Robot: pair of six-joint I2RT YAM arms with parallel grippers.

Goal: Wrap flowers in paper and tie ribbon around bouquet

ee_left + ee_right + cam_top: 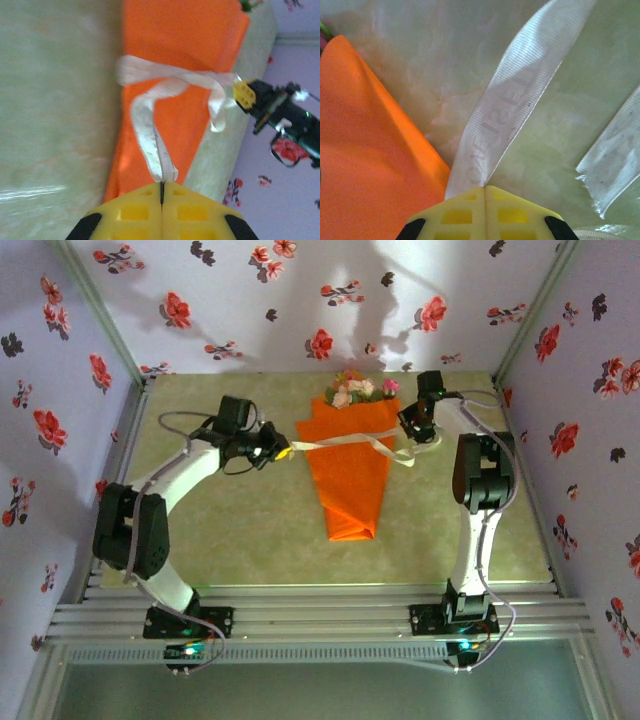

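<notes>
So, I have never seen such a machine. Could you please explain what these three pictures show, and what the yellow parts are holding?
These are two robot arms bolted to a table edge. One picture comes from a camera above; the other two come from cameras on the wrists, looking past yellow fingers. On the table lies a bouquet: orange paper wrapped as a cone, flowers at its wide end. A pale ribbon crosses it, loosely knotted. The left gripper is shut on one ribbon end, the right gripper on the other.
</notes>
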